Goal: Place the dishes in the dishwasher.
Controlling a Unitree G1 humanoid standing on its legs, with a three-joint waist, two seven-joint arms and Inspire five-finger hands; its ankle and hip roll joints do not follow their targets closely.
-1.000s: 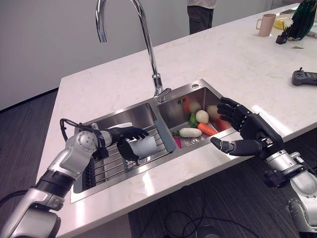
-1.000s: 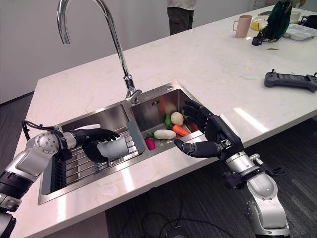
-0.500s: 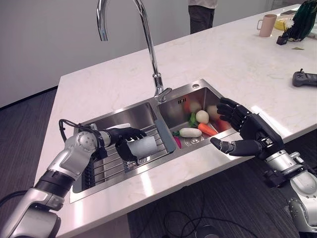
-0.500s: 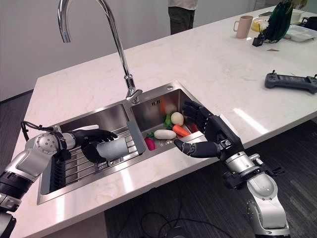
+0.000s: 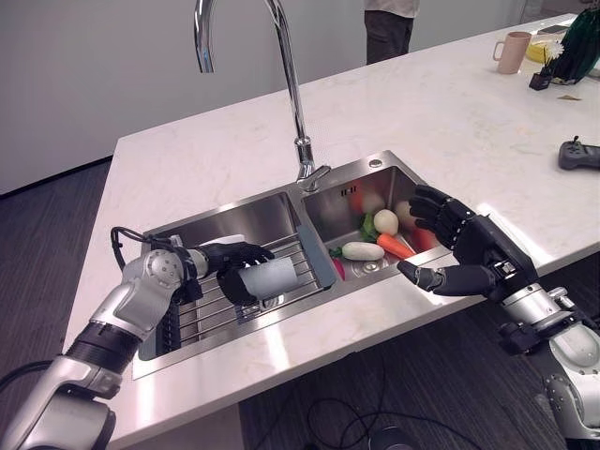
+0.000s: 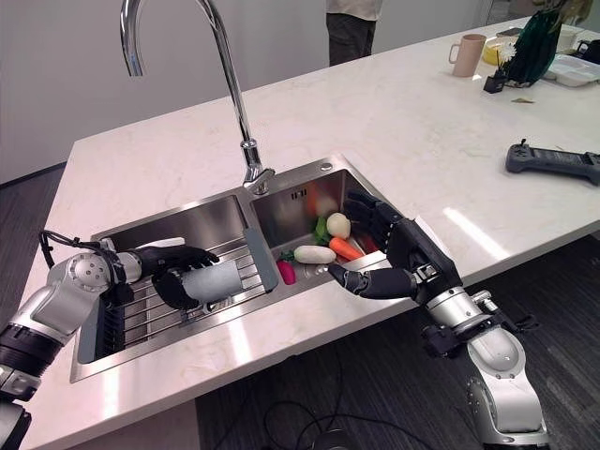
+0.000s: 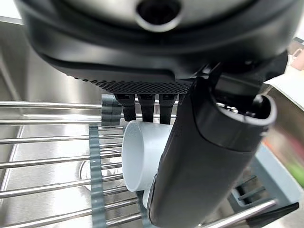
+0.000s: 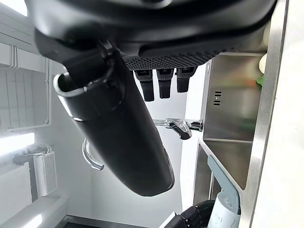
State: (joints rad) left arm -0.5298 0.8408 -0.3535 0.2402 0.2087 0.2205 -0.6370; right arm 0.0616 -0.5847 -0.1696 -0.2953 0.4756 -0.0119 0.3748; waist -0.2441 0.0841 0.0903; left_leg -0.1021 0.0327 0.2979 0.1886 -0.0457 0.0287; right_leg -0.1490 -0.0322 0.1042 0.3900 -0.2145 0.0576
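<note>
Left hand (image 5: 232, 272) open beside white cup (image 5: 272, 277) over the sink rack (image 5: 202, 314).
Cup lies sideways in left basin; right hand (image 5: 469, 255) released, fingers spread above the right basin's vegetables (image 5: 375, 239).

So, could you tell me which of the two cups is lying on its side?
The white cup beside the left hand over the sink rack; the pink mug stands upright.
</note>
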